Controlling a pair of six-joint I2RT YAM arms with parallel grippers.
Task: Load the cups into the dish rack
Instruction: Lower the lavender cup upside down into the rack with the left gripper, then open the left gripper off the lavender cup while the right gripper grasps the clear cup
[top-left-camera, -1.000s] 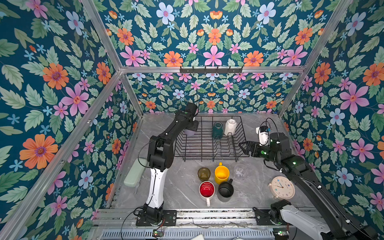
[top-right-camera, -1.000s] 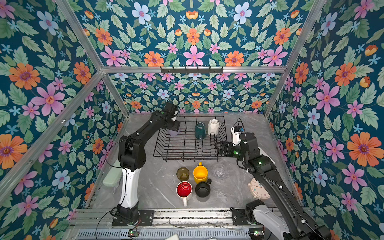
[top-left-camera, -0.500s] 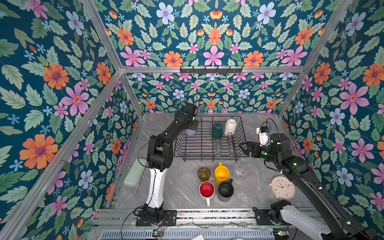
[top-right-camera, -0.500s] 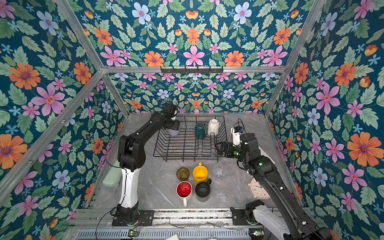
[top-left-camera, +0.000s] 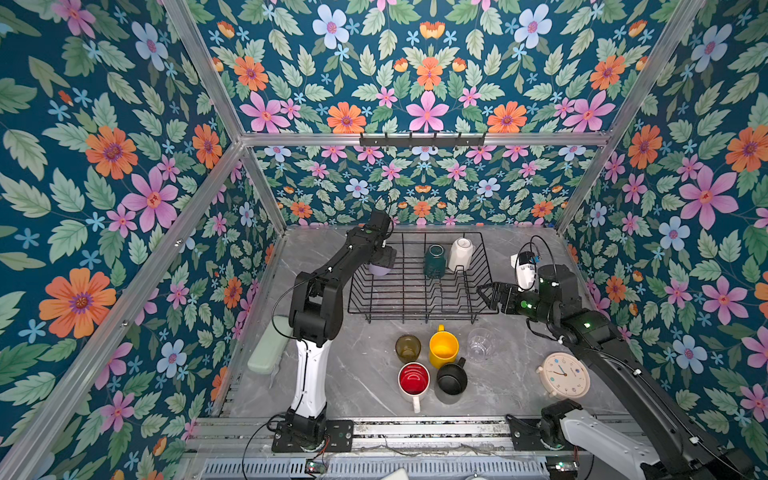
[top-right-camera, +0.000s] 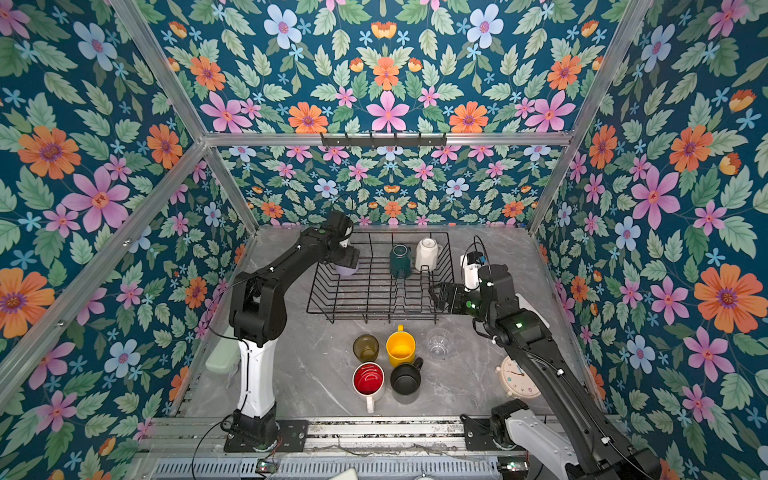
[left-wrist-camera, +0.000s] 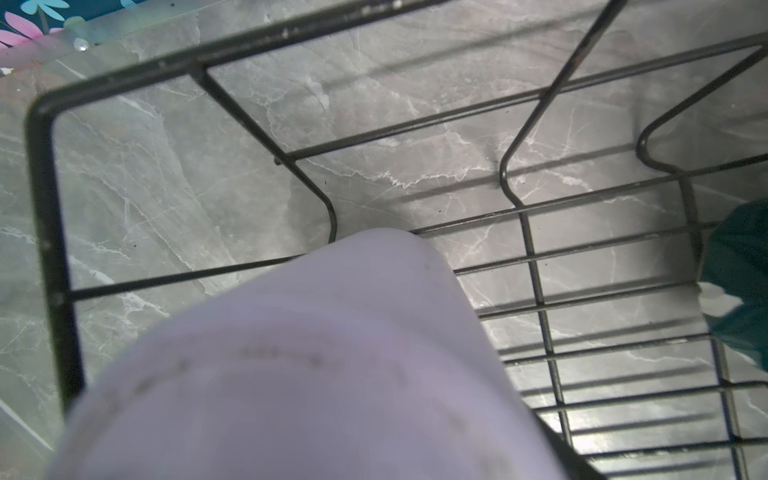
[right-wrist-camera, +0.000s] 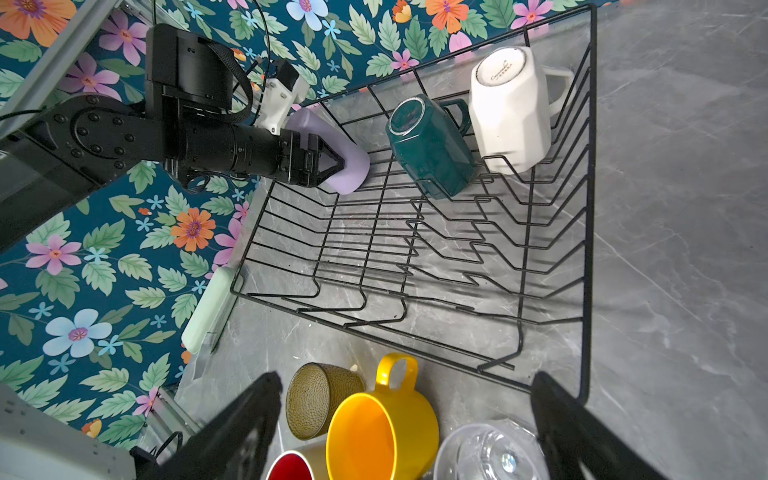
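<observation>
The black wire dish rack (top-left-camera: 415, 308) (right-wrist-camera: 590, 208) stands at the back of the table. A teal mug (top-left-camera: 434, 259) (right-wrist-camera: 428, 145) and a white faceted mug (top-left-camera: 460, 253) (right-wrist-camera: 507, 108) lean in it, bases up. The lilac tumbler (top-left-camera: 379, 269) (left-wrist-camera: 311, 353) (right-wrist-camera: 353, 166) lies tilted in its back left corner, between the jaws of my left gripper (top-left-camera: 384, 259) (right-wrist-camera: 332, 162); their contact is hidden. In front of the rack stand the olive glass (top-left-camera: 407, 348), yellow mug (top-left-camera: 444, 351), clear glass (top-left-camera: 480, 345), red-lined white mug (top-left-camera: 413, 379) and black mug (top-left-camera: 451, 379). My right gripper (top-left-camera: 492, 293) (right-wrist-camera: 409, 432) hovers open and empty at the rack's front right corner.
A cream alarm clock (top-left-camera: 567, 375) lies at the right, under my right arm. A pale green block (top-left-camera: 269, 351) lies against the left wall. A black hook rail (top-left-camera: 422, 139) hangs high on the back wall. Walls close in on three sides.
</observation>
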